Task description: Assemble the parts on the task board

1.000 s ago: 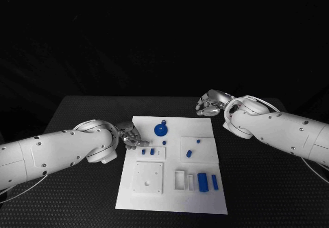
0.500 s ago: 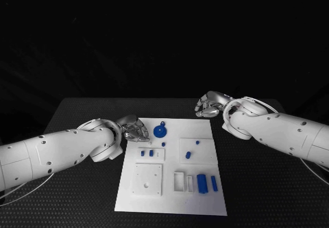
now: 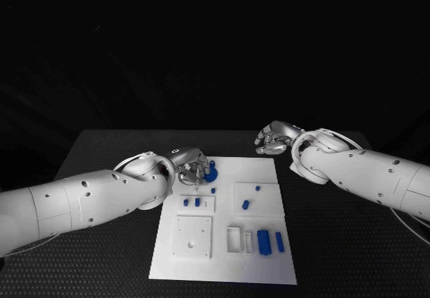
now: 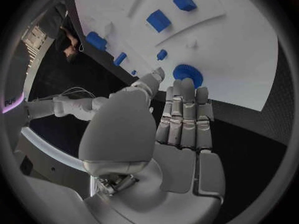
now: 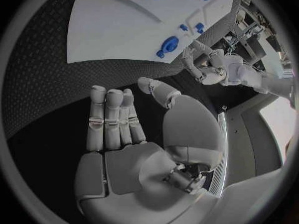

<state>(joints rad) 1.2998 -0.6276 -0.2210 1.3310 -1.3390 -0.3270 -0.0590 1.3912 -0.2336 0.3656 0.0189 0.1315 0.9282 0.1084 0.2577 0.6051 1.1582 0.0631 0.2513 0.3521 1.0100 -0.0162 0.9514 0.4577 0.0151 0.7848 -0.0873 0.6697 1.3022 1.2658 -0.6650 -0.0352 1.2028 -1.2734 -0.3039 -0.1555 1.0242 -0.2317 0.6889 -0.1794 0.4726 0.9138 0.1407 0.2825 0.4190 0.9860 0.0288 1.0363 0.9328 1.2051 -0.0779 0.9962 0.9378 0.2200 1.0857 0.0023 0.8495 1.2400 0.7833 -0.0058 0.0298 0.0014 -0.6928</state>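
Reaching my left robot hand [image 3: 191, 167], fingers loose and holding nothing, over the blue gear [image 3: 210, 172]; my right robot hand [image 3: 273, 138] waits released; most parts [image 3: 265, 239] on the task board [image 3: 224, 261] look unassembled.

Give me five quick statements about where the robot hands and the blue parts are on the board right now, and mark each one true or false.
1. The left robot hand is by the round blue gear at the far end of the task board. True.
2. The right robot hand holds a blue part. False: it holds nothing, off the board over the black table.
3. Two small blue pegs sit side by side near the board's left edge. True.
4. The blue cylinder lies off the board. False: it lies on the board, toward its near right.
5. The left robot hand's fingers are curled into a fist. False: they are extended.
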